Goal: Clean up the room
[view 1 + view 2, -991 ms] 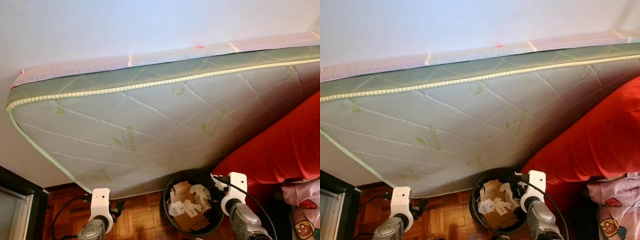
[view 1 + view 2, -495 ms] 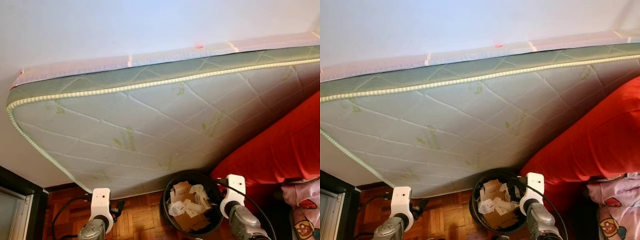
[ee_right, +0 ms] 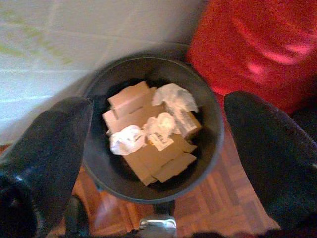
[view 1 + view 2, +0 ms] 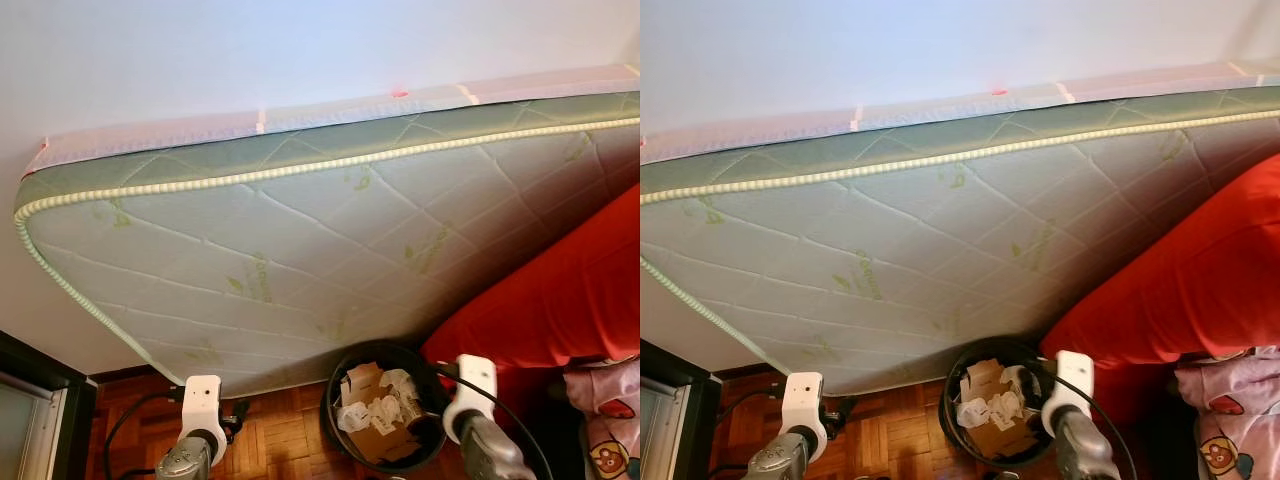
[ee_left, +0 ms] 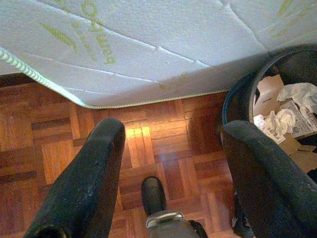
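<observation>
The right pincer (image 3: 158, 163) hangs open and empty over the bin (image 3: 213, 148), which stands on the floor between mattress (image 4: 300, 240) and red bedding (image 4: 560, 300). The left pincer (image 5: 168, 163), also open, hovers above parquet. Best lift clear without snagging the rim.

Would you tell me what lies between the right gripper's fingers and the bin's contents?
Nothing: in the right wrist view, the open right gripper hangs over the black bin.

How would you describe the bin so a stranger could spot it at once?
Start at the big quilted mattress leaning against the wall. Below its lower edge, on the wood floor beside the red bedding, stands the bin. It is the one round black tub, filled with cardboard and crumpled paper.
</observation>
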Tool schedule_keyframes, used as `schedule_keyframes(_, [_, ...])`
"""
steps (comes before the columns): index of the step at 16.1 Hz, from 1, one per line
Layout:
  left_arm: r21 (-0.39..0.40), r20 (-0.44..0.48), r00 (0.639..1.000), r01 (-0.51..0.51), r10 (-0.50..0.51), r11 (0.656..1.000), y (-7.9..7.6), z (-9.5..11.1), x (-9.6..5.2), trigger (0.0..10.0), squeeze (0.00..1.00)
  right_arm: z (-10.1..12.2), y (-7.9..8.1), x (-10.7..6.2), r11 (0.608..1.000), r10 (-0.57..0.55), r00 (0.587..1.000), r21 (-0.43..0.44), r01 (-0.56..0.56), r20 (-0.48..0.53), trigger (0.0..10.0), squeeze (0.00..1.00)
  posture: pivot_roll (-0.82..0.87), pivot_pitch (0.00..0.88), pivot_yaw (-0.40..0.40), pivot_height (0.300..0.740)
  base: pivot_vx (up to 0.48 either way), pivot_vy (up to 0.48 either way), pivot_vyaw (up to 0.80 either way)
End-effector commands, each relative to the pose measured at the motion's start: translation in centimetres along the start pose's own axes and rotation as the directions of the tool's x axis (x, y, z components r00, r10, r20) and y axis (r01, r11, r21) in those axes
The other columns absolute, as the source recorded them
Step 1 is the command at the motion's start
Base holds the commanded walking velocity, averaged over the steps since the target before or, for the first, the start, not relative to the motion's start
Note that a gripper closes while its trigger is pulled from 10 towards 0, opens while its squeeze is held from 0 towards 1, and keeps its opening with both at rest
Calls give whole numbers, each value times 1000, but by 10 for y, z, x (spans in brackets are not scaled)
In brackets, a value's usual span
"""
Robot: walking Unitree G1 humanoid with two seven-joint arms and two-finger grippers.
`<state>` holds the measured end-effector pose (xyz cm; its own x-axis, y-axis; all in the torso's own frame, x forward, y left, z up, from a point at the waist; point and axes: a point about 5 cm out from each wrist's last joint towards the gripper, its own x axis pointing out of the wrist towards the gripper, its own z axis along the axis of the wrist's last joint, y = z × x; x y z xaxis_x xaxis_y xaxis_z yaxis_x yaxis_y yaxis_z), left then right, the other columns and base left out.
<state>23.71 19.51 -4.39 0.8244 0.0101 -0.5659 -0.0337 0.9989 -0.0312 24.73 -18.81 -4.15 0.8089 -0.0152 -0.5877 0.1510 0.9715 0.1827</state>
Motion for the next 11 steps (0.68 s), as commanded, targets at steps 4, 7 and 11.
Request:
schedule_keyframes(4, [1, -69, 997, -19, 19, 1000, 7, -14, -5, 10000, 0, -24, -24, -13, 994, -103, 993, 27, 105, -55, 10000, 0, 87, 157, -14, 738, 0, 0, 0])
schedule_keyframes(7, [5, -122, 992, -30, 30, 1000, 10, -27, -10, 10000, 0, -53, -58, -34, 980, -198, 966, -52, 192, -165, 10000, 0, 70, 135, -25, 738, 0, 0, 0])
schedule_keyframes(11, [6, -203, 978, -51, 51, 999, 14, -49, -21, 10000, 0, -66, -60, -41, 979, -195, 957, -107, 176, -214, 10000, 0, 70, 111, -33, 738, 0, 0, 0])
